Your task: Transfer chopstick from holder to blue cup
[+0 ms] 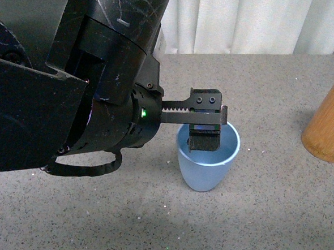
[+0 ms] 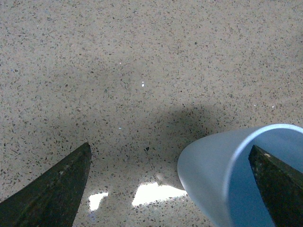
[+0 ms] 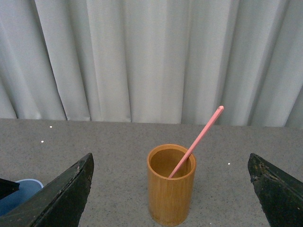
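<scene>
The blue cup (image 1: 206, 168) stands upright mid-table. My left gripper (image 1: 207, 125) is open at its rim, with one finger (image 1: 205, 141) dipping into the cup mouth. In the left wrist view one finger (image 2: 277, 184) is inside the blue cup (image 2: 213, 170) and the other (image 2: 52, 194) is outside, over bare table. The holder (image 3: 171, 187) stands upright in front of my open right gripper (image 3: 170, 156), apart from it. A single pink chopstick (image 3: 196, 141) leans in the holder. In the front view the holder (image 1: 328, 123) is cut off at the right edge and no chopstick shows.
Speckled grey tabletop (image 1: 274, 209) all around. White curtain (image 3: 151, 56) hangs behind the table's far edge. The left arm's black body (image 1: 68, 80) fills the front view's left side. The blue cup's edge shows in the right wrist view (image 3: 19, 194).
</scene>
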